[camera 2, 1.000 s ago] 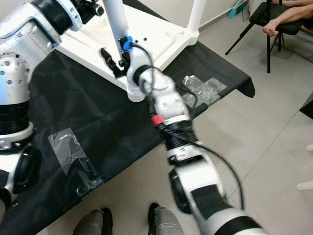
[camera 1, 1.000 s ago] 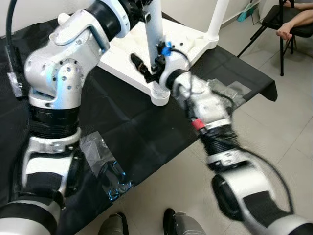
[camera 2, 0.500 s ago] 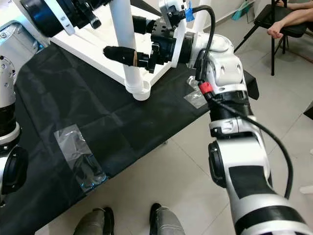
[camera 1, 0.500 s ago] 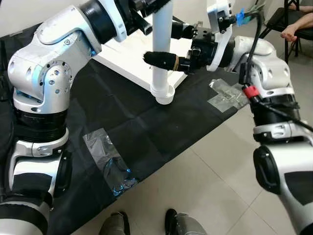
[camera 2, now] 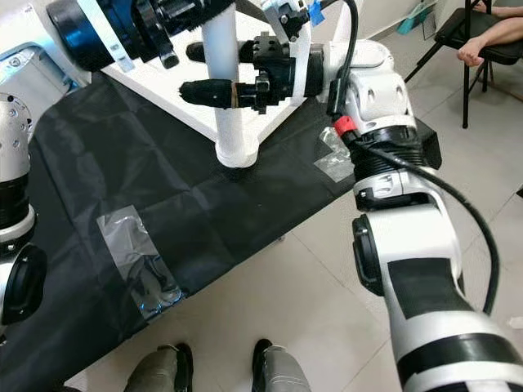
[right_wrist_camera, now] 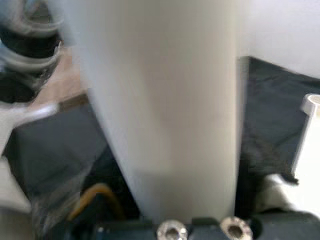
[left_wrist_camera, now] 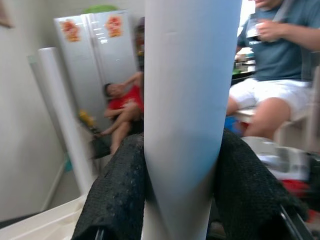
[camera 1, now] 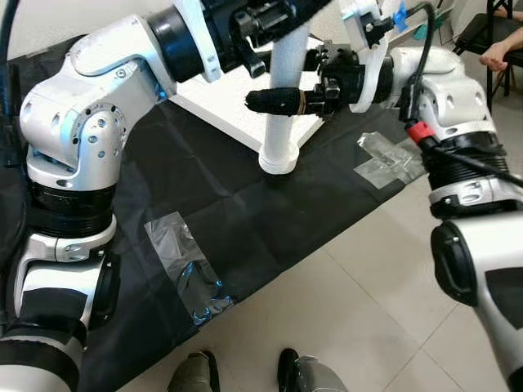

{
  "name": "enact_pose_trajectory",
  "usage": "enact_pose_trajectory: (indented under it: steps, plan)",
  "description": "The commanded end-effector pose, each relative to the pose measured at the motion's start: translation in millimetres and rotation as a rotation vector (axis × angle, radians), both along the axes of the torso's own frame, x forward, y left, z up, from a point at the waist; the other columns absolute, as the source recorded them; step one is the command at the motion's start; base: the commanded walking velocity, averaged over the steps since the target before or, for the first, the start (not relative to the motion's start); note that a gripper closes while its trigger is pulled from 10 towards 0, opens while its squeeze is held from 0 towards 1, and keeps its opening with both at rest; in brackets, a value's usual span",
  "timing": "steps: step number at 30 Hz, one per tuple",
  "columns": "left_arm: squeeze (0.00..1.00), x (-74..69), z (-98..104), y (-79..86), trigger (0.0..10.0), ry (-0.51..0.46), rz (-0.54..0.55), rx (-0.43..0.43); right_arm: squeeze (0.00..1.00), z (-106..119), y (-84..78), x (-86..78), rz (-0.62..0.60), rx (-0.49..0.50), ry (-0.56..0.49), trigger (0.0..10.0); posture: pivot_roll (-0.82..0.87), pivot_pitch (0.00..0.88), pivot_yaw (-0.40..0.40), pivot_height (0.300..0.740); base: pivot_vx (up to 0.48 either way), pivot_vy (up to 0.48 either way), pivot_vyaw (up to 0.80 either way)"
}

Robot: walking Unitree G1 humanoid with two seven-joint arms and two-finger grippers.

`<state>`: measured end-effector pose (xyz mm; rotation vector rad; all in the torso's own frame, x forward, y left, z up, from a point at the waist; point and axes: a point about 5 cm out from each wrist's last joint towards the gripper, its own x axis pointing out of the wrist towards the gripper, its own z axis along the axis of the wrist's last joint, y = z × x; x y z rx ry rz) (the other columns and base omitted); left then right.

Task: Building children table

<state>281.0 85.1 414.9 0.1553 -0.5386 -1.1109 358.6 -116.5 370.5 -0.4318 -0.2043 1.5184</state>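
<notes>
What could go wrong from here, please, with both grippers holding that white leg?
1. Both the left gripper and right gripper clamp one table leg; uneven pulls might skew it in its socket.
2. The tabletop lies near the black cloth's edge and could slide.

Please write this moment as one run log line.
step: fit table leg | left gripper: shut on leg | right gripper: jaws around leg | tabletop: on black cloth

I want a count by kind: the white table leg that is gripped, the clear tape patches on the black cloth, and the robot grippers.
White table leg: 1
Clear tape patches: 2
Grippers, left gripper and right gripper: 2
Total: 5
</notes>
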Motion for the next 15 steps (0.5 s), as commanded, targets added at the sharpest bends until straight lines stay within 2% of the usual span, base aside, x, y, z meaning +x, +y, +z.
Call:
enact_pose_trajectory:
  steps: [1,5,10,13,14,15]
  plan:
    - [0.00,-11.7,5,-4.0,0.0,-0.049,-0.055,0.026,0.00,1,2.4,-1.7,0.028,-0.039,-0.004,0.0,0.03,0.172,0.009,0.740,0.000,0.000,0.00]
    - [0.00,-18.6,4,-9.8,0.0,-0.042,-0.130,0.069,0.00,0,5.7,-3.1,0.068,-0.086,0.004,0.0,0.03,0.172,0.008,0.740,0.000,0.000,0.00]
    - [0.00,-21.1,5,-16.2,0.0,-0.037,-0.153,0.064,0.00,1,8.3,-1.8,0.057,-0.085,-0.003,0.0,0.02,0.170,0.009,0.740,0.000,0.000,0.00]
    - [0.00,-14.9,9,-17.8,0.0,-0.006,-0.123,-0.009,0.00,2,10.8,5.2,-0.036,-0.022,-0.021,0.0,0.02,0.171,0.008,0.740,0.000,0.000,0.00]
    - [0.00,-14.9,9,-17.8,0.0,-0.006,-0.123,-0.009,0.00,2,10.8,5.2,-0.036,-0.022,-0.021,0.0,0.02,0.171,0.008,0.740,0.000,0.000,0.00]
    - [0.09,-12.0,10,-16.5,0.8,0.006,-0.103,-0.039,0.00,2,11.4,7.2,-0.064,-0.004,-0.024,0.0,0.02,0.173,0.007,0.740,0.000,0.000,0.00]
